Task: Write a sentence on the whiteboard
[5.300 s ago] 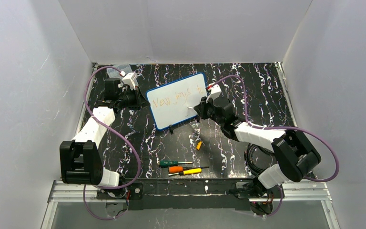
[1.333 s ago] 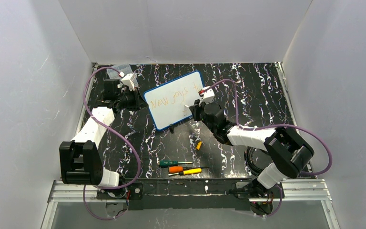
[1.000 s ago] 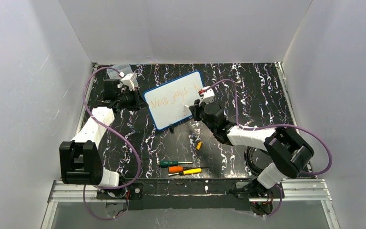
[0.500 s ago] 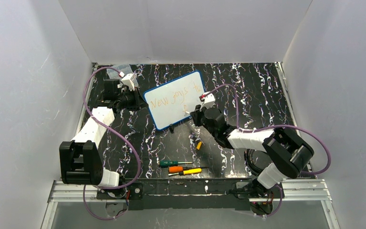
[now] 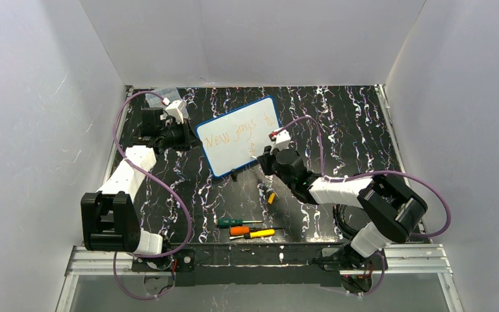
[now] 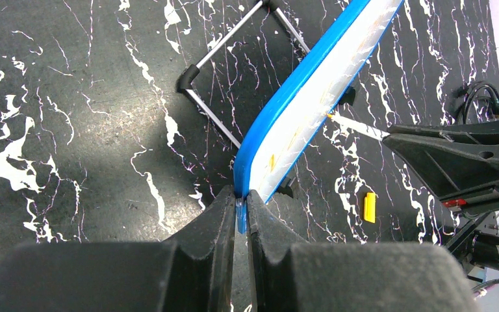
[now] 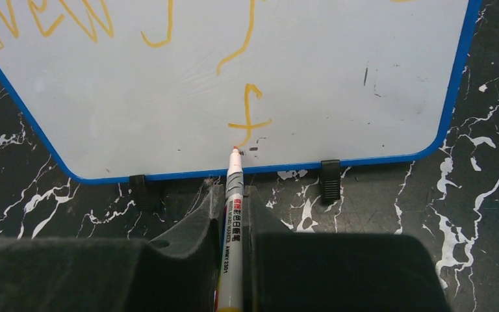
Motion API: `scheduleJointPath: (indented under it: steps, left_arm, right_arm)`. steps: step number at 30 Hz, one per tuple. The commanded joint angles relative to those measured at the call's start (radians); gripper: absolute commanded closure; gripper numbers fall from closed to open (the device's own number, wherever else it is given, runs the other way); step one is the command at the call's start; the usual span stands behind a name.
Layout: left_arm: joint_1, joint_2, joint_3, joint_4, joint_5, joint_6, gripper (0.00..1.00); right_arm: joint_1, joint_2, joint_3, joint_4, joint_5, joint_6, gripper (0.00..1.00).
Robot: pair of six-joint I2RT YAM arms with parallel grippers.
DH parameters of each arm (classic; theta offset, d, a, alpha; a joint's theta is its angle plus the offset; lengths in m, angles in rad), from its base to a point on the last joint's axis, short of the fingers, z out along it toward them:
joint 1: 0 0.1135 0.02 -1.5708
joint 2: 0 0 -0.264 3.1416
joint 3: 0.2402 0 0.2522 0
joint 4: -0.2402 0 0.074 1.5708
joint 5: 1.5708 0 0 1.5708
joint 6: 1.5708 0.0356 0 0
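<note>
Top external shows the left gripper [image 5: 190,138] pinching the whiteboard [image 5: 230,155] edge far-centre, the sentence [image 5: 237,133] reading "New joys to" plus a lone "f" [image 7: 249,114], and the right gripper [image 7: 231,195] clamped on the marker [image 7: 234,170], so more words likely remain.

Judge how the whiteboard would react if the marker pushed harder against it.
The whiteboard looks thin, stiff and light. Propped on a wire stand, it would likely tip or slide, but the left gripper clamped on its edge probably steadies it.
</note>
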Motion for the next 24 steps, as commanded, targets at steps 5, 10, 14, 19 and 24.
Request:
scheduleJointPath:
  steps: [5,10,14,19,24]
  left_arm:
    - [0.006,-0.018,0.011,-0.004,0.012,0.010,1.00]
    - [0.007,-0.019,0.012,-0.003,0.011,0.010,1.00]
    - [0.007,-0.018,0.012,-0.003,0.012,0.010,1.00]
    - [0.006,-0.019,0.011,-0.004,0.013,0.010,1.00]
    - [0.006,-0.015,0.011,-0.004,0.012,0.009,1.00]
  right_arm:
    - [0.011,-0.075,0.004,0.046,0.034,0.038,0.99]
    - [0.006,-0.112,0.018,0.009,0.108,0.010,0.99]
    - [-0.009,-0.092,0.040,-0.010,0.140,-0.012,0.99]
    - [-0.016,-0.055,0.060,-0.005,0.137,-0.019,0.99]
    - [-0.019,-0.024,0.070,0.008,0.130,-0.023,0.99]
